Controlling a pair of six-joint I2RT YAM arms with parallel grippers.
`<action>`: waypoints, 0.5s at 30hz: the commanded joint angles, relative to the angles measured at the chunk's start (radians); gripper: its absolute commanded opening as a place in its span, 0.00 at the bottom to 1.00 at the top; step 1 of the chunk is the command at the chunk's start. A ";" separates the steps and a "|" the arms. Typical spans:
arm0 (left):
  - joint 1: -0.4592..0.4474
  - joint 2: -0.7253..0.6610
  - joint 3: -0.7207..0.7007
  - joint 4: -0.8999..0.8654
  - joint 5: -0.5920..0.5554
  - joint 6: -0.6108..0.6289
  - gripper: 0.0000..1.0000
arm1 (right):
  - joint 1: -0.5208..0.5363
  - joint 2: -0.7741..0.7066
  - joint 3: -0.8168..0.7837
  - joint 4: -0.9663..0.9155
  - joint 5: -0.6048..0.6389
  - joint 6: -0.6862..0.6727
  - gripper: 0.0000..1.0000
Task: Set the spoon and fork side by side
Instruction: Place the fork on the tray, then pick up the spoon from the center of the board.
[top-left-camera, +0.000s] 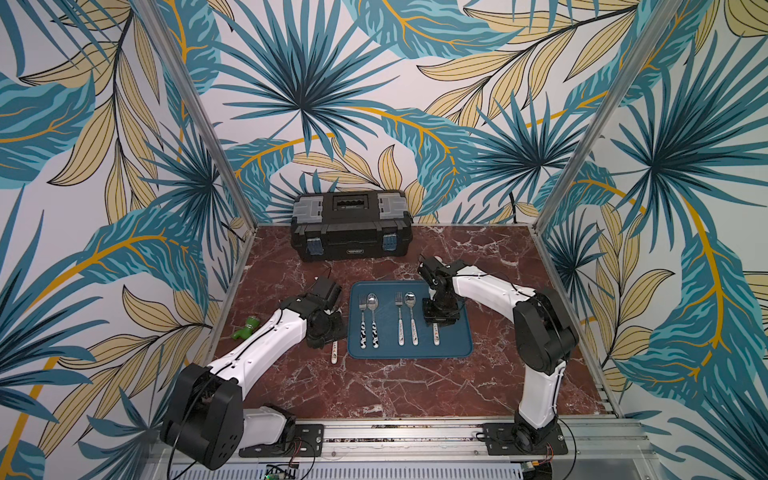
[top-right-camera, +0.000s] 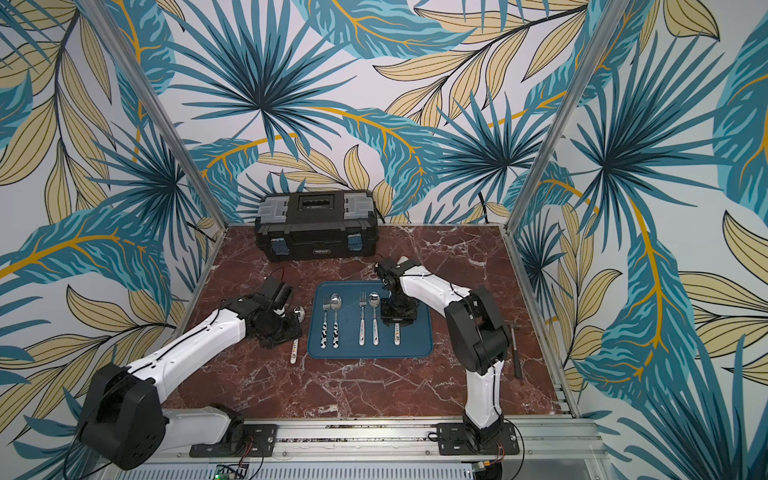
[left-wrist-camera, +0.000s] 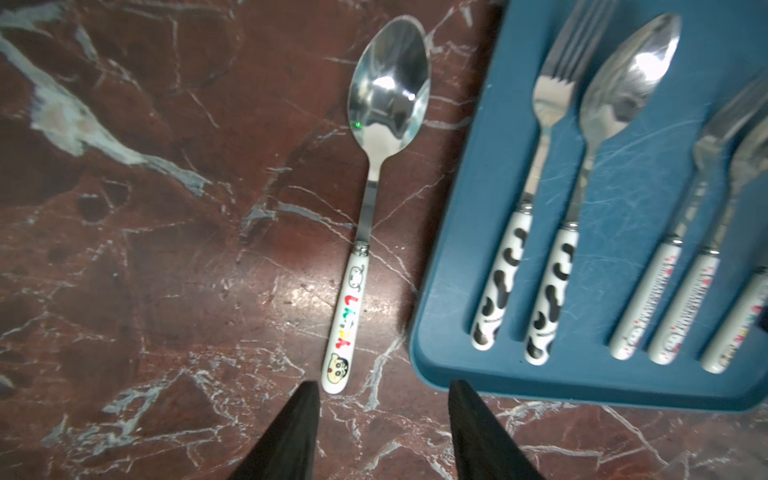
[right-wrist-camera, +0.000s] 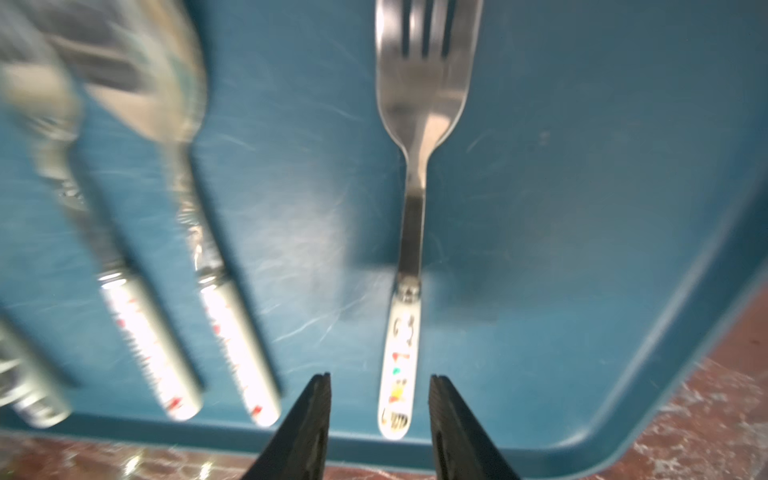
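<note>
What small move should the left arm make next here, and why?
Probably lower the open left gripper around the cartoon-printed white handle of the steel spoon, which lies on the marble table, outside the blue tray where its matching fork lies unpaired.

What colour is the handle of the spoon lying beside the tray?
The spoon handle is white with cartoon faces and colourful writing, clearest in the left wrist view.

Stereo overviews, close wrist views sharing tray (left-wrist-camera: 623, 187)
</note>
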 joint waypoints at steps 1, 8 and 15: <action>0.014 0.054 0.017 0.004 -0.014 -0.008 0.53 | 0.005 -0.114 0.006 0.008 0.004 0.019 0.47; 0.038 0.090 0.017 0.031 -0.049 0.020 0.53 | 0.004 -0.213 0.041 -0.050 0.059 0.005 0.47; 0.054 0.176 -0.002 0.089 -0.019 0.033 0.50 | -0.005 -0.284 -0.008 -0.063 0.127 -0.010 0.47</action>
